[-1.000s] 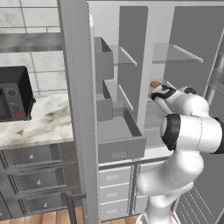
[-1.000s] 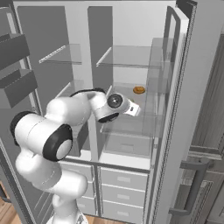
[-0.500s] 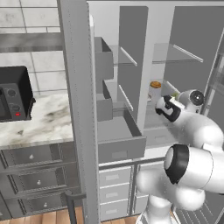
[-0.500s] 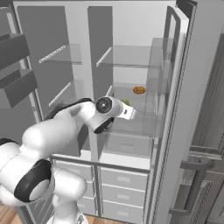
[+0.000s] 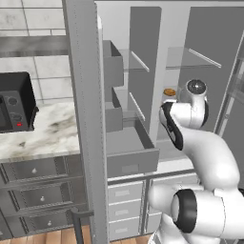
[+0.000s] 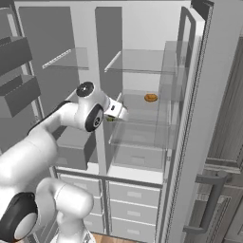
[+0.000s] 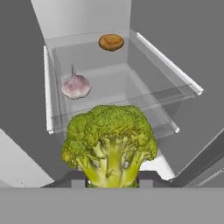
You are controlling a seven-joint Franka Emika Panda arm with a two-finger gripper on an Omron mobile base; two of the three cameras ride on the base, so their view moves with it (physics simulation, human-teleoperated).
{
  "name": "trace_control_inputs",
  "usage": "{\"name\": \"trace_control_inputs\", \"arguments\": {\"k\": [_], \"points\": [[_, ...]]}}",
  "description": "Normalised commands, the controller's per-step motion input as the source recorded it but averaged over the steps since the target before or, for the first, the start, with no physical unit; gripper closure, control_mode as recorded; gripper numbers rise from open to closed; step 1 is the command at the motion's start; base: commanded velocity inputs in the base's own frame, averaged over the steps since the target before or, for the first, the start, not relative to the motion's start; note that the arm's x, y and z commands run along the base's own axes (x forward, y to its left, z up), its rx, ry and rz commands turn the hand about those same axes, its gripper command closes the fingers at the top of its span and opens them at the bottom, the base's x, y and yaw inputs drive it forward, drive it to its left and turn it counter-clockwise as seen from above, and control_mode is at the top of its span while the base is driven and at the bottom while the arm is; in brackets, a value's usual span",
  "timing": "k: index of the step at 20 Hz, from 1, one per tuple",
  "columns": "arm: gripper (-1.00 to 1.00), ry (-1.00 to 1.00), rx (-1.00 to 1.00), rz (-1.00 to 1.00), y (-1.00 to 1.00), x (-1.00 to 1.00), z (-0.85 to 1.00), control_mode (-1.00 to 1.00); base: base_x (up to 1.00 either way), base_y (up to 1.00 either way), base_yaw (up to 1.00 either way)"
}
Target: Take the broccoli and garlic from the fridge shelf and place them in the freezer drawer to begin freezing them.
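From the left base view, the white arm rose from the lower right and bent toward the open fridge, its wrist near an orange-brown food item (image 5: 169,92) on a shelf. The freezer drawer (image 5: 131,159), a grey box with tall sides and a slot in its front panel, stood pulled out, lower and to the left of the wrist; getting the load there would likely call for a swing down and left.

From the right base view, the gripper (image 6: 114,114) sat at the front edge of the fridge shelf (image 6: 137,135), a thin clear glass plate, with a speck of green at its tip. The drawer lay below and left of it.

In the hand view, the broccoli (image 7: 109,142), lumpy and bright green with a pale stalk, was clamped between the fingers (image 7: 78,178), stalk pointing back toward the hand. Beyond it the garlic (image 7: 75,85), a smooth off-white bulb with a pointed tip, rested on the glass.
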Motion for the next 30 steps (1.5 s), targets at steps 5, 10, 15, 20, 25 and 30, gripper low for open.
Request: {"name": "trace_control_inputs", "arguments": {"k": [5,10,15,20,25,30], "points": [[1.00,0.14,0.05,0.10,0.81,0.00,-0.34,-1.00,0.00,0.00,0.00],[1.00,0.15,0.05,0.13,0.85,0.00,-0.31,-1.00,0.00,0.00,0.00],[1.00,0.17,0.02,0.13,0.78,0.00,-0.24,-1.00,0.00,0.00,0.00],[1.00,0.14,0.01,0.09,0.51,0.00,-0.32,-1.00,0.00,0.00,0.00],[1.00,0.14,0.00,0.06,0.33,0.00,-0.46,-1.00,0.00,0.00,0.00],[1.00,0.11,0.00,0.07,0.24,0.00,-0.47,-1.00,0.00,0.00,0.00]]}}
